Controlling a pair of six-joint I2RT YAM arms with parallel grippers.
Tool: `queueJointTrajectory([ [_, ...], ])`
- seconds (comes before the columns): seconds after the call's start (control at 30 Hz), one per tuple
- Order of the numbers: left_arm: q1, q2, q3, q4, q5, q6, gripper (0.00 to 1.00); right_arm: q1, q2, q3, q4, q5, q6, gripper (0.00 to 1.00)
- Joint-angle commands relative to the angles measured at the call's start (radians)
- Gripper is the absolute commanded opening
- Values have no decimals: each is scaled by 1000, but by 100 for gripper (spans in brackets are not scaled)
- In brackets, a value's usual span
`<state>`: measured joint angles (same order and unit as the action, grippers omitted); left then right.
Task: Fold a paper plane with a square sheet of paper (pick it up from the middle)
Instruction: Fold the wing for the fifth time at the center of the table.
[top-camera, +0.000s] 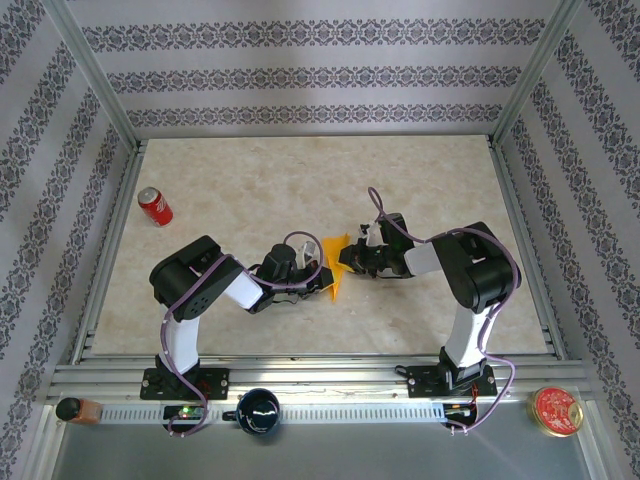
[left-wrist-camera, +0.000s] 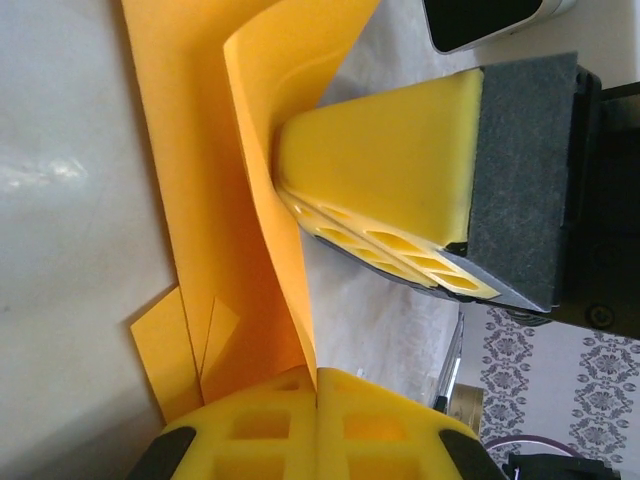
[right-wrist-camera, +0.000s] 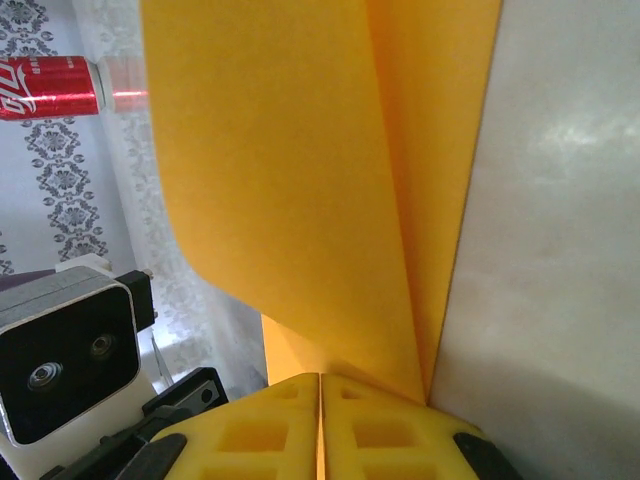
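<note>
Both pinched shut on it, left gripper (left-wrist-camera: 317, 392) and right gripper (right-wrist-camera: 320, 390) flank the paper plane (top-camera: 336, 248), its length running near-to-far.

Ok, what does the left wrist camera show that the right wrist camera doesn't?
Left wrist: the right gripper side-on, pinching the folded orange paper, plus small folded flaps at the paper's end. Right wrist: the red soda can and the left arm's white camera housing. Both: the paper running up from that camera's own shut yellow fingers, and pale marbled table.
</note>
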<state>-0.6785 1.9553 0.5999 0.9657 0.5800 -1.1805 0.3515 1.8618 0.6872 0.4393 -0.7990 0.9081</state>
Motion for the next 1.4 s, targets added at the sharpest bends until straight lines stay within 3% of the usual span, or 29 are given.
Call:
queueJointTrajectory([
  [0.0, 22, 56, -34, -108, -28, 12, 0, 12, 32, 9, -8, 29, -35, 12],
  [0.13, 22, 53, -41, -109, -23, 10, 13, 12, 36, 8, -19, 34, -32, 12],
  [0.5, 17, -27, 3, -371, -27, 109, 21, 15, 29, 8, -19, 35, -14, 12],
  [0.77, 13, -50, 93, -643, -68, 214, 19, 20, 23, 12, -19, 30, -8, 12],
  [1.2, 11, -43, 66, -624, -77, 194, 6, 21, 4, 12, -17, 22, -3, 13],
  [1.37, 11, -38, 36, -575, -72, 176, 0, 8, -75, 15, -32, 7, -9, 16],
])
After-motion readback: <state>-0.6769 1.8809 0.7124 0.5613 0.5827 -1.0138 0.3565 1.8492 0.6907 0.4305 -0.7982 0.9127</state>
